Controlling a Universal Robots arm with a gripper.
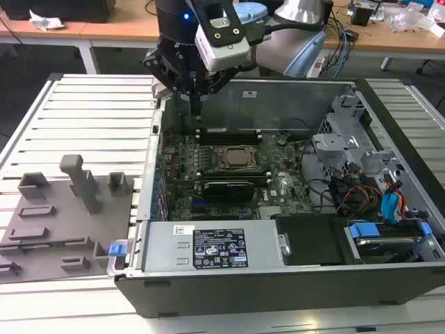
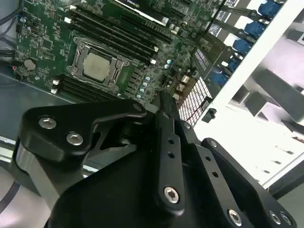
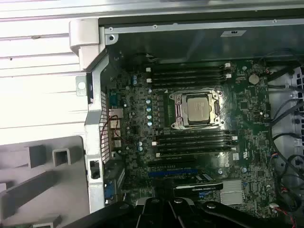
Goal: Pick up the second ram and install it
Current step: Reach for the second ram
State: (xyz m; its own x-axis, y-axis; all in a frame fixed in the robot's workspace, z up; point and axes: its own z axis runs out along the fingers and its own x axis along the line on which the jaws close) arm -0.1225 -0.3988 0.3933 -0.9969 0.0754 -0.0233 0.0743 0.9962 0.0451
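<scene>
My gripper (image 1: pixel 197 113) hangs shut over the far left corner of the open computer case. Its black fingers (image 2: pixel 164 102) meet at the tips with nothing visible between them. Below it lies the green motherboard with the square processor socket (image 1: pixel 240 157) (image 3: pixel 197 109). Long black memory slots run on both sides of the socket: the far bank (image 1: pixel 229 136) (image 3: pixel 187 73) almost under the fingertips, and the near bank (image 1: pixel 229 174) (image 3: pixel 194 142). The second ram is out of view.
A grey plastic fixture (image 1: pixel 62 209) with upright blocks sits on the slatted table at the exterior view's left. The case's metal walls (image 1: pixel 278 97) ring the board. A power supply (image 1: pixel 208 247) lies in front, and a drive cage with cables (image 1: pixel 375 195) is at the right.
</scene>
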